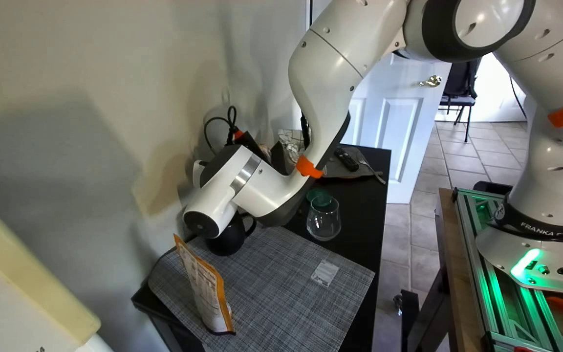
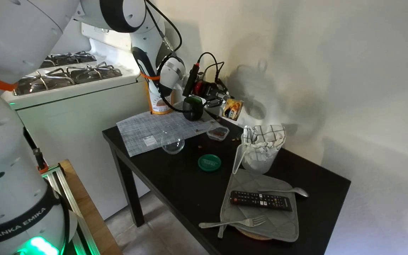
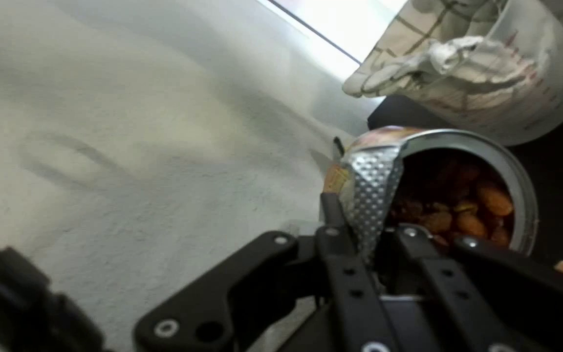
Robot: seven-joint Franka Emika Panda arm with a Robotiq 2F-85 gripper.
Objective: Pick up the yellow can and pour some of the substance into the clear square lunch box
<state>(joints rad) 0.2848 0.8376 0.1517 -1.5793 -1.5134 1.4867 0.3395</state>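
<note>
The yellow can (image 2: 232, 109) is held off the table near the wall, slightly tilted. In the wrist view the can's open metal rim (image 3: 526, 200) shows, with a peeled foil lid and nuts inside. My gripper (image 2: 226, 97) is shut on the can's wall; in the wrist view the fingers (image 3: 373, 220) pinch the rim side and the foil. The clear square lunch box (image 2: 221, 137) sits on the black table, below and to the left of the can, with some dark reddish pieces inside. In an exterior view the arm hides gripper, can and lunch box.
A dark mug (image 2: 192, 108) and a clear drinking glass (image 2: 173, 143) stand left of the lunch box. A green lid (image 2: 209, 163) lies in front. A white container with cloth (image 2: 260, 159) stands right. An upright pouch (image 1: 205, 288) is on the mat. Loose nuts (image 2: 237, 139) lie near the box.
</note>
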